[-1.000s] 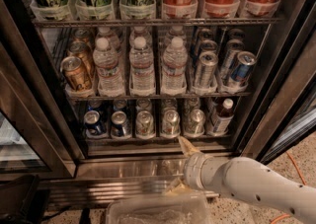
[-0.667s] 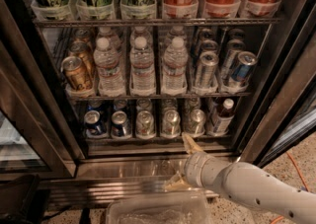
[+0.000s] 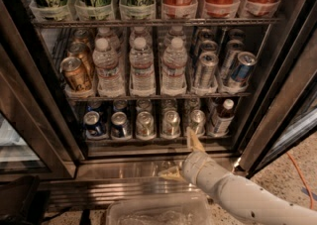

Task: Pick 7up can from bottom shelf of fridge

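Gripper (image 3: 176, 152): low in front of the fridge (image 3: 34, 120), below the bottom shelf (image 3: 148, 140); fingers spread apart, holding nothing.
Upper finger (image 3: 193, 140): its tip reaches the shelf's front edge, just below the pale cans.
Change since 1.0 s ago: the gripper has crept up and slightly right, closer to the shelf; the fingers are as wide as before.
7up can (image 3: 171, 123): upright in the front row of the bottom shelf, among three pale short cans right of two blue cans (image 3: 93, 123); label unreadable, so which of the three is uncertain. Unmoved.
Contact: none seen.
Dark bottle (image 3: 221, 116): right end of the shelf, unchanged.
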You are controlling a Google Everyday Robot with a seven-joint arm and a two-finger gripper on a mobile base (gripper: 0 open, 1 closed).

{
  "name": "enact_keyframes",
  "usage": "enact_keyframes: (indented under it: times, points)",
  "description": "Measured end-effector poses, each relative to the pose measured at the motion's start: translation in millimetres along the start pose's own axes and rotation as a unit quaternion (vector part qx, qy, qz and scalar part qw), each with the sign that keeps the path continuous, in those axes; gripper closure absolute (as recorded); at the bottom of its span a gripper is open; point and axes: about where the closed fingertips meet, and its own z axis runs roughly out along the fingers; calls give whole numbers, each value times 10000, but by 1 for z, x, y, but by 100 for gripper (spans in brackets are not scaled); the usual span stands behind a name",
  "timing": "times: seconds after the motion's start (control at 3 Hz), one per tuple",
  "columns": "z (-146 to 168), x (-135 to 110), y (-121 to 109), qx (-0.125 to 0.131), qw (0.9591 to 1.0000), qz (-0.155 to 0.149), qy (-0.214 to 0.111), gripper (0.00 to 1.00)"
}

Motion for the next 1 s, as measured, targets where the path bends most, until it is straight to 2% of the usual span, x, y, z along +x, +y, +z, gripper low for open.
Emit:
enact_keyframes:
  times: [0.33,0.67,1.0]
  points:
    - [2,4,-11,459,9987,174,-102,0]
    - [2,11,-16,679,9948,703,-289,0]
    - [5,14,-9,672,9897,1173,-467,0]
